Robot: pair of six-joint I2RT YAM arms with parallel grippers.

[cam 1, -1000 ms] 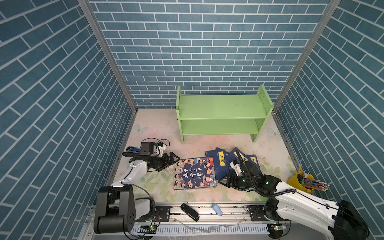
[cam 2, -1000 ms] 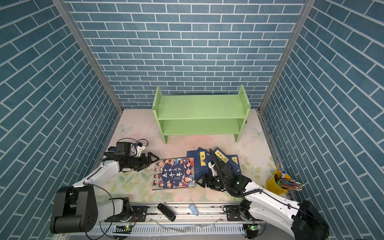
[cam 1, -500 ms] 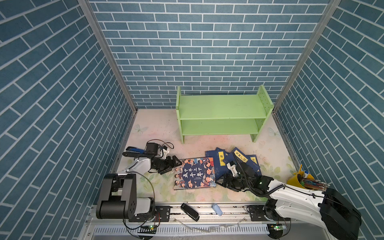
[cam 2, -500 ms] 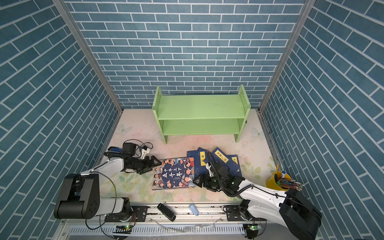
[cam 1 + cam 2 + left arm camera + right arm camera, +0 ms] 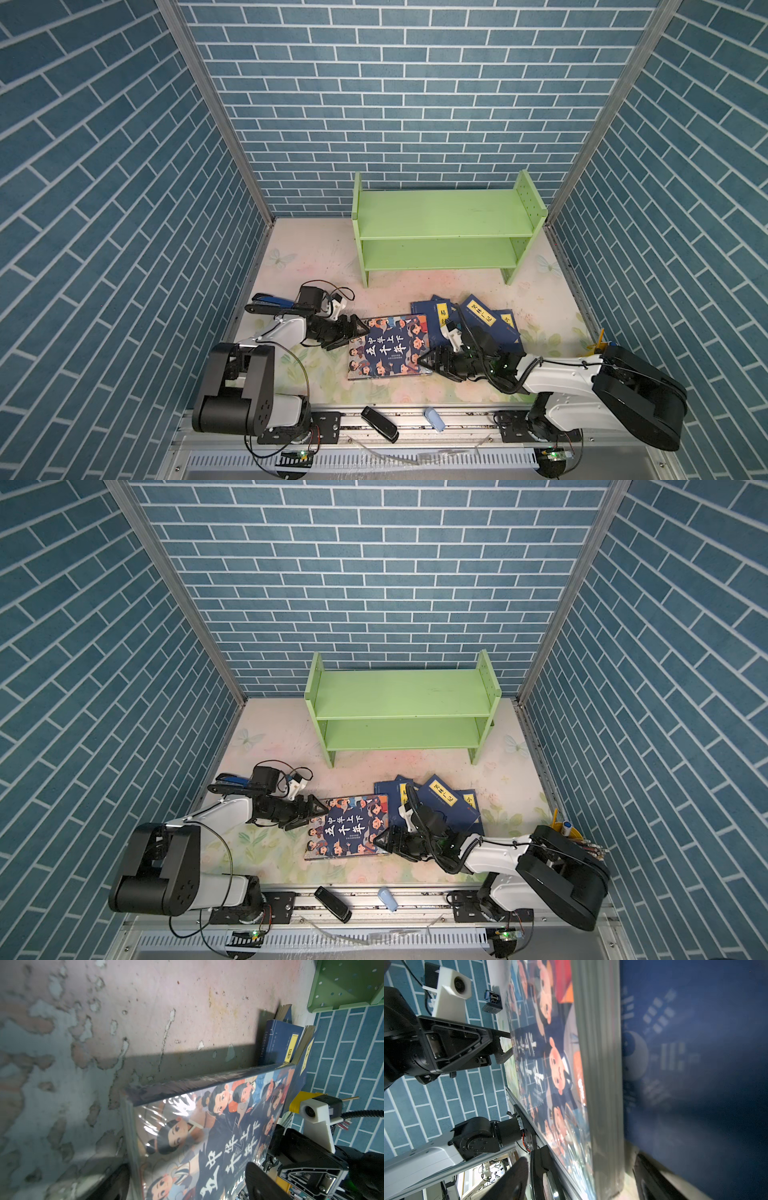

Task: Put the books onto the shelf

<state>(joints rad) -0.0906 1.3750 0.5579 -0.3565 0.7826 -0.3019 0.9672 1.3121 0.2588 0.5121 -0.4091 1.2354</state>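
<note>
Clutter first. A yellow pen cup (image 5: 571,833) sat at the far R edge of the mat (image 5: 316,257), behind the R arm's elbow. A black gadget (image 5: 379,424) and a pale blue piece (image 5: 434,419) lay on the front rail, off the mat. A blue-and-black item (image 5: 266,300) sat behind the L arm nr the wall. The shelf (image 5: 442,216) stood at the back, w/ a strip of mat btw it and the books.

The navy books (image 5: 482,322) lay fanned in a loose heap just R of the big book (image 5: 388,347), one touching its far R corner. The R arm reached across the heap's front. In the R wrist view a navy cover sat tight beside the big book's page edge, crowding that side.

The big book lay flat, cover up, front-centre of the mat, well apart from the shelf. The L gripper (image 5: 360,332) was at its L edge nr the far corner, fingers apart. The L wrist view showed one finger (image 5: 259,1180) over the cover and the other low beside the edge, the gap much wider than the book's thickness. The R gripper (image 5: 424,360) was at the R edge nr the front corner, fingers apart too, w/ the page edge btw them: one finger (image 5: 542,1167) on the cover side, the other on the navy side. Couldn't tell whether any pad touched the book.
</note>
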